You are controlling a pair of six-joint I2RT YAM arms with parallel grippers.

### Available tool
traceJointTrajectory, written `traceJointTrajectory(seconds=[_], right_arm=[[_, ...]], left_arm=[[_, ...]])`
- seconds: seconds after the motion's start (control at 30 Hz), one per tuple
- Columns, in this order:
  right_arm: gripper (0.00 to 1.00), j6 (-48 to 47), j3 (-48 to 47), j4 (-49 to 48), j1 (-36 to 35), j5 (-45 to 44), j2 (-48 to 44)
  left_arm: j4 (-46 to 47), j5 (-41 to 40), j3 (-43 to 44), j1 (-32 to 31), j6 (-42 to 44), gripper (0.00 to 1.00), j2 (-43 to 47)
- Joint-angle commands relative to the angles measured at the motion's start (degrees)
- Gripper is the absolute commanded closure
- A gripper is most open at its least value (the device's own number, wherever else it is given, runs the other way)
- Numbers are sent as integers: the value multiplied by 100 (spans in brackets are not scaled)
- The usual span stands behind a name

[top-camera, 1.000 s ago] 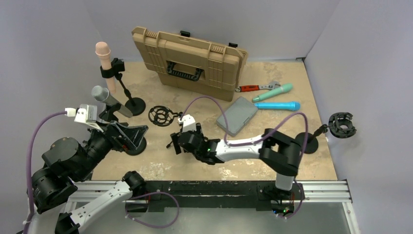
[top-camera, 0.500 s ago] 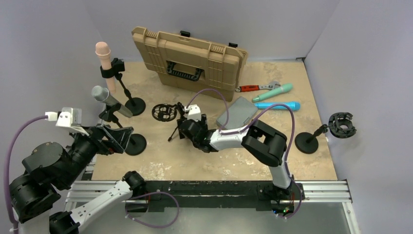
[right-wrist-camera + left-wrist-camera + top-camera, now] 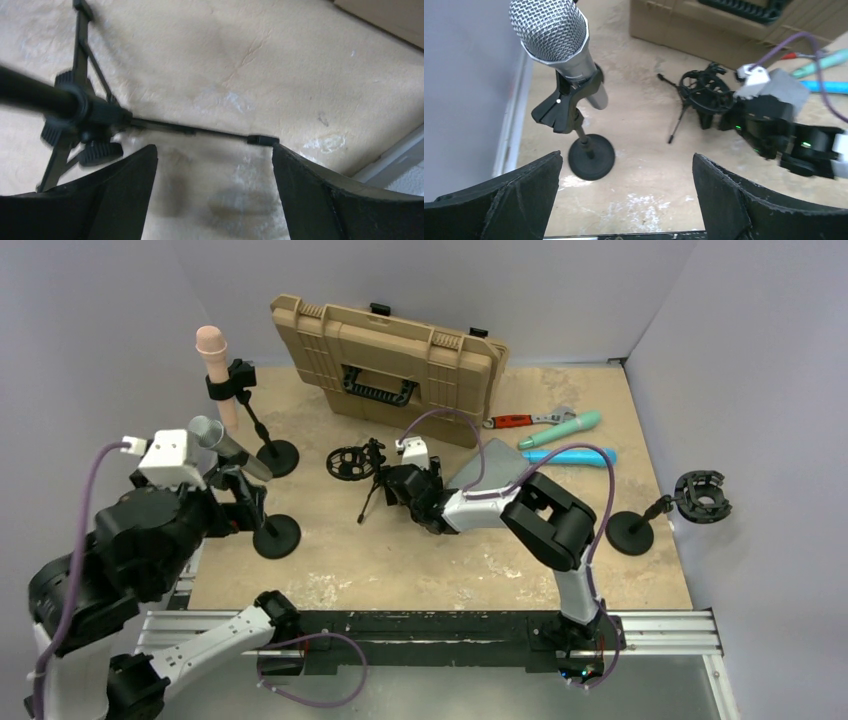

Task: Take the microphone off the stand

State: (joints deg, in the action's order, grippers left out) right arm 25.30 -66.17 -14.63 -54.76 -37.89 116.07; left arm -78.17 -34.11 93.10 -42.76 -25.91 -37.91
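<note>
While the left end effector [image 3: 627, 159] hung over the near left part of the counter [image 3: 644, 192], its two fingers [image 3: 504, 200] stood wide apart and gripped nothing. The microphone [image 3: 551, 32], with a silver mesh head, sat ahead of this end effector, above and beyond the finger at the left of the wrist view. It was seated at a tilt in the black clip of the stand [image 3: 591, 160]. The stand's round base rested on the counter just beyond that finger's tip. No finger touched the microphone or the stand.

The right end effector [image 3: 214, 150] lay low over the counter, to the right of the left end effector and farther out. Its fingers were likewise apart and clamped on nothing. A small tripod [image 3: 82, 112] carrying a shock mount [image 3: 348, 462] lay just ahead of it. One thin leg ran across the opening beyond the fingertips, and the hub sat toward the left of its wrist view. Contact between a finger and the tripod could not be determined.

Beyond the right end effector sat a tan case [image 3: 390, 365]. To its right lay a wrench [image 3: 520, 421], a teal microphone [image 3: 560, 428] and a blue microphone [image 3: 590, 455].
</note>
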Motion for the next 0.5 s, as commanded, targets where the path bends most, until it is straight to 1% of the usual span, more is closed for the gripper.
traceJointTrajectory(seconds=[0.0, 0.1, 0.27, 0.4, 0.47], right_arm=[[20, -357, 598, -563, -88, 811, -864], [20, -428, 1004, -587, -250, 1225, -1362], [21, -198, 1421, -488, -442, 1498, -2125], [21, -52, 1665, -505, -439, 1638, -2738], [21, -66, 1739, -510, -439, 1638, -2970]], left_arm=[[-212, -1082, 75, 11, 117, 0, -525], [26, -1617, 110, 10, 180, 0, -785], [496, -2371, 73, 78, 325, 0, -1206], [853, -2520, -65, 384, 416, 0, -1476], [1389, -2515, -370, 675, 605, 0, -1422]])
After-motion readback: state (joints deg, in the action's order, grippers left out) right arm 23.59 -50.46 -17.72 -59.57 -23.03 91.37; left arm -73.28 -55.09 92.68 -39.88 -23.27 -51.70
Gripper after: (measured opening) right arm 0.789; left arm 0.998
